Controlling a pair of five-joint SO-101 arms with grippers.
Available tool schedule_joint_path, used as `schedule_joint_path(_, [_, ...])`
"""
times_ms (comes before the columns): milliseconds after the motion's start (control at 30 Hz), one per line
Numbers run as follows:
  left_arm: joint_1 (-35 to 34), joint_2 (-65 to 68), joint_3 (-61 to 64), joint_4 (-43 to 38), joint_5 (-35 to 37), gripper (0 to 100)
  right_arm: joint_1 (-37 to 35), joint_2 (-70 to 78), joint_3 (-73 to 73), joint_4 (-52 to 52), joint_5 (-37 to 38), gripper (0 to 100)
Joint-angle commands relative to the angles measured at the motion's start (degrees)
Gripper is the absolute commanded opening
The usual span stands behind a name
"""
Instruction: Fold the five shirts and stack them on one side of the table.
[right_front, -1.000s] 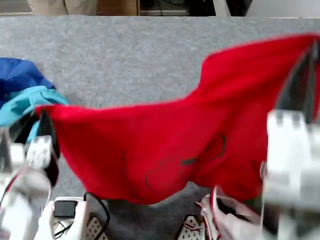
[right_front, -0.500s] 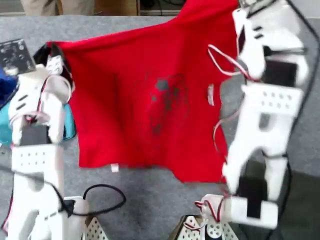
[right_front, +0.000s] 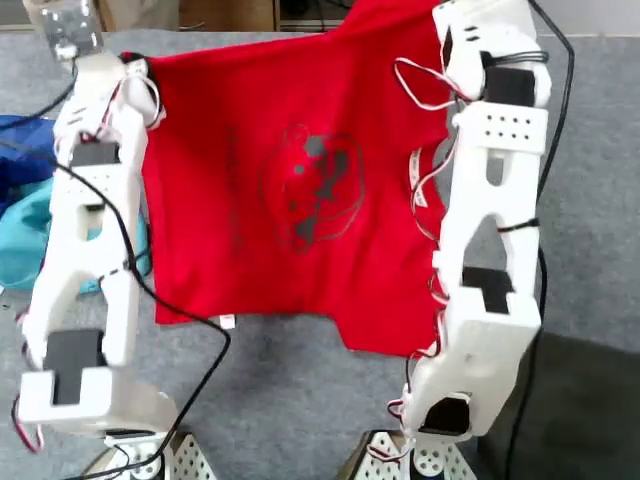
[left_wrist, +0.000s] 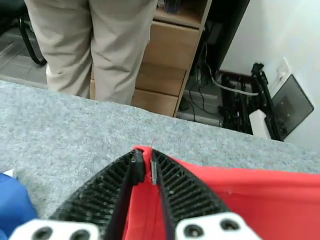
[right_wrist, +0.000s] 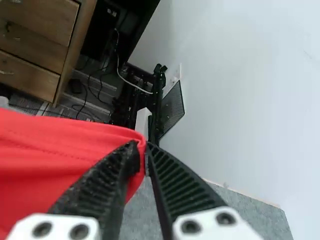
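Clearly, the left gripper (left_wrist: 143, 165) is closed on one hem corner of the red fabric T-shirt (right_front: 300, 200); its ribbed black jaws pinch the red edge between them. The right gripper (right_wrist: 145, 150) is closed in the same way on a sleeve. The T-shirt spreads from the two grippers back toward the bases of the arms, with its front side up. I cannot tell how much of it rests on the table.

Between the grippers, on the chest of the T-shirt, there is a dark printed drawing (right_front: 315, 190) with thin outlines. I cannot read any words in it. A small white label (right_front: 227, 321) sticks out at the near side edge, on the left gripper's side, and its print is too small to read.

The far edge of the flat grey felt-covered table (right_front: 300, 400) lies just beyond the left gripper's tips. Behind it stands a wooden chest of drawers (left_wrist: 165, 75). Beyond the right gripper's tips there is a white wall (right_wrist: 240, 75).

Behind the left gripper, on the outer side of its arm, lie a crumpled dark blue garment (right_front: 20, 150) and a turquoise garment (right_front: 25, 240), touching each other. Bare grey surface lies between the T-shirt's near side edge and the arm bases, where a black cable (right_front: 200, 370) curves, and also on the outer side of the right arm.
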Motion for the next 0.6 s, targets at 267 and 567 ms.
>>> schedule_joint_path(267, [-0.4,8.3,-28.7,31.2,-0.2,2,-0.4,4.5,-24.8,32.5,4.4,0.5])
schedule_joint_path(567, [0.3,8.3,-34.3,55.5,-1.8,2,-4.0,4.6,-36.9,60.8,11.9,0.4])
